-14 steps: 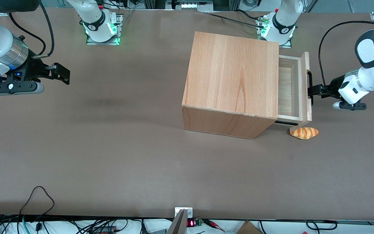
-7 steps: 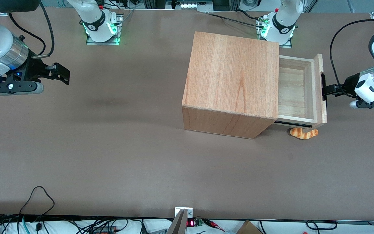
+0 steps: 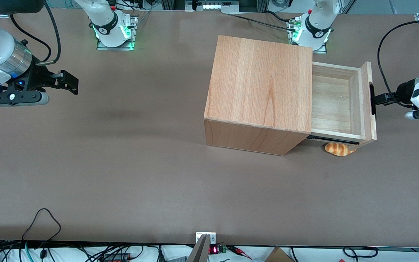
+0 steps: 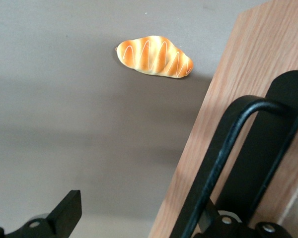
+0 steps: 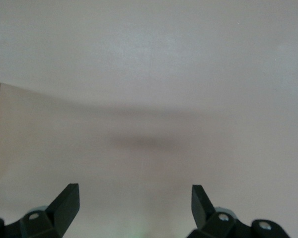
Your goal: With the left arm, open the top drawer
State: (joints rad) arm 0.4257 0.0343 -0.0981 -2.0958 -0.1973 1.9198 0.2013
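My black two-finger gripper (image 3: pixel 376 100) hooked on long black bar handle (image 4: pixel 223 148), finger spacing unclear; shallow light-wood top drawer (image 3: pixel 340 103) slides out toward working arm's desk end.

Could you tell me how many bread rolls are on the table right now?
1. The bread roll lies on the table under the top drawer, whose handle the gripper meets; others may be hidden.

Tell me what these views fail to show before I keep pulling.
- Hand on the black bar handle: closure unreadable in both views.
- Bread roll: partly under the top drawer in the front view.
- Lower cabinet front: hidden beneath the drawer.
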